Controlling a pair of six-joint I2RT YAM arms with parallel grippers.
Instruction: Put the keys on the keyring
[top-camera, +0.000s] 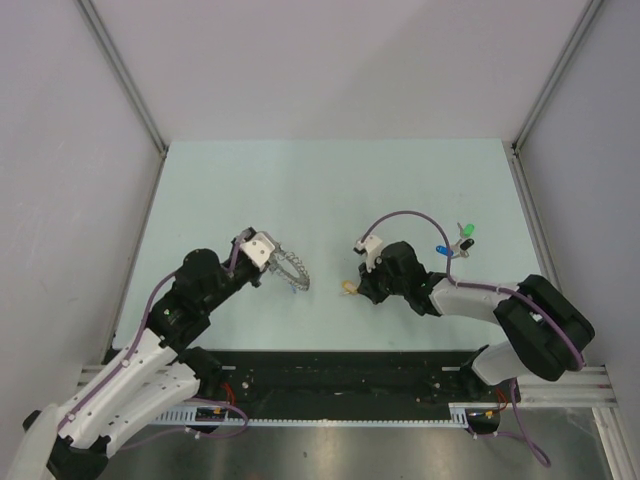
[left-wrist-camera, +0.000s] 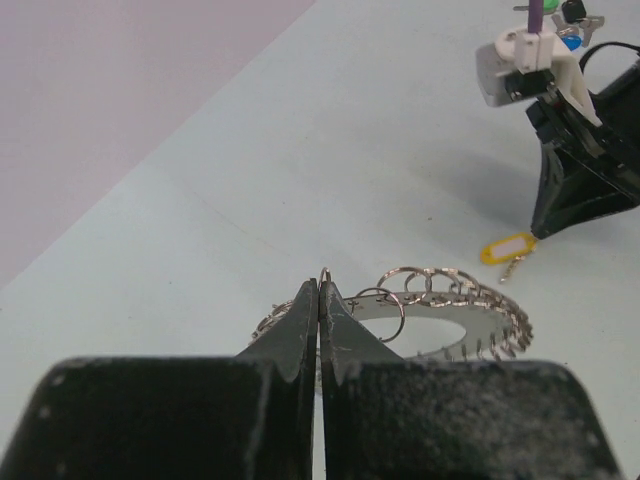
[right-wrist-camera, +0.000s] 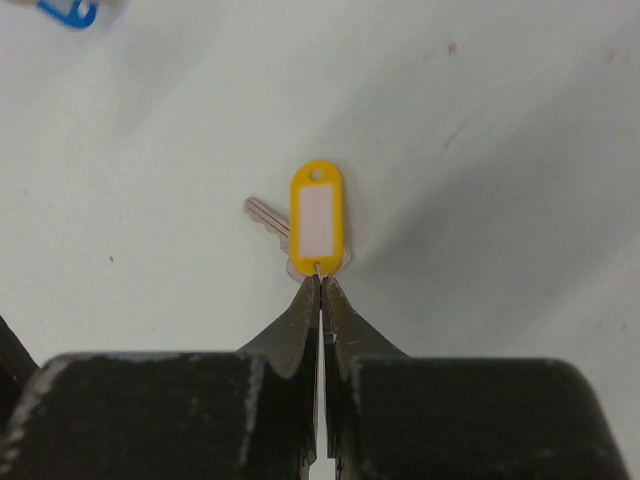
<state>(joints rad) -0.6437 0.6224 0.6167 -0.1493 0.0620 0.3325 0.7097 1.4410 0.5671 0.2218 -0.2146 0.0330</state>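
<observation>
Four keys: yellow (right-wrist-camera: 318, 215), blue (top-camera: 441, 249), green (top-camera: 466, 231), black; no fifth can be told.
One keyring (left-wrist-camera: 505, 318): left of centre in the top view, an oval running upper left to lower right, many small wire loops along its rim.
Yellow key: just left of the right gripper (right-wrist-camera: 320, 290) on the table (top-camera: 330, 190); tag's long axis upright in the wrist frame, hole end up, blade toward upper left.
Blue, green, black: close together, right of centre.
Left gripper (left-wrist-camera: 322, 290): jaws pressed together on a keyring loop.
Right jaws: pinched on the yellow key's lower end.
</observation>
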